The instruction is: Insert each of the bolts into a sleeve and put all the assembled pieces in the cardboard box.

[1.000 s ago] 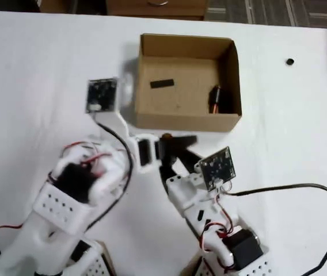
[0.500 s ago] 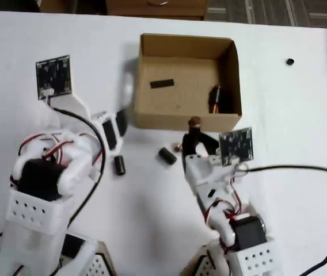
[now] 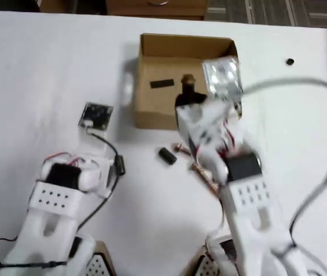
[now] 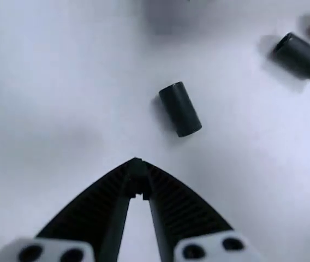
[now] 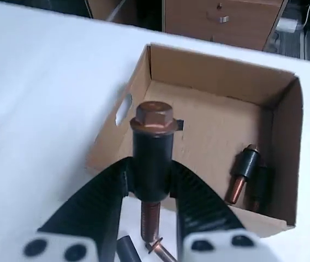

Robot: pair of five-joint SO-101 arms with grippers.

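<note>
Inspector: State of the right gripper (image 5: 150, 180)?

Recorder: Clamped on an upright black sleeve with a copper hex-head bolt through it (image 5: 153, 150); bolt head on top, threaded shank showing below the fingers; the piece hangs above the open brown cardboard box (image 5: 220, 68), close to its near wall.

Inspector: Contents of the box?

Recorder: One assembled copper bolt in a black sleeve (image 5: 244, 170) lying along a side wall; a flat black strip (image 3: 162, 83) on the box floor; a further dark object lies just beside the assembled piece, kind cannot be told.

Inspector: And the left gripper (image 4: 138, 188)?

Recorder: Fingers together at the tips, nothing between them; held over the white bench (image 4: 46, 82); a loose black cylindrical sleeve (image 4: 180, 108) lies on its side just ahead of the tips, apart from them.

Inspector: Other loose parts?

Recorder: A second loose black sleeve (image 3: 167, 156) lies on the bench in front of the box; a loose copper bolt (image 3: 182, 148) just beside it; a small black part (image 3: 290, 61) rests on the bench, well apart from the box.
</note>
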